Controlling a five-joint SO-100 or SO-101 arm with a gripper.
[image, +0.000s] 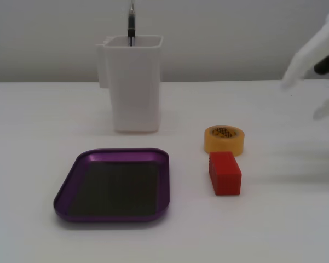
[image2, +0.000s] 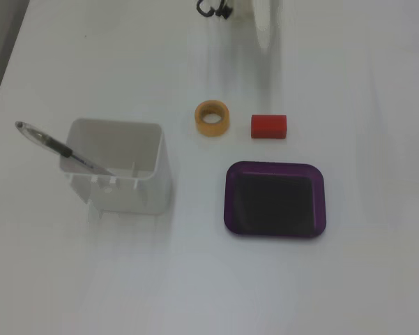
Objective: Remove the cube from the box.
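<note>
The red cube [image: 225, 173] lies on the white table, outside the purple box [image: 159, 203], just to its right and in front of the yellow tape roll. In the other fixed view the cube [image2: 268, 125] sits above the box [image2: 230, 199], apart from its rim. The box holds nothing. My white gripper [image: 302, 99] is blurred at the right edge, raised above the table, well clear of the cube, with its two fingers spread and nothing between them. In the other fixed view the gripper [image2: 263, 42] hangs at the top edge.
A yellow tape roll [image: 224, 139] lies flat just behind the cube, also shown in the other fixed view [image2: 212, 118]. A tall white plastic container [image: 132, 87] with a pen [image2: 56, 148] in it stands behind the box.
</note>
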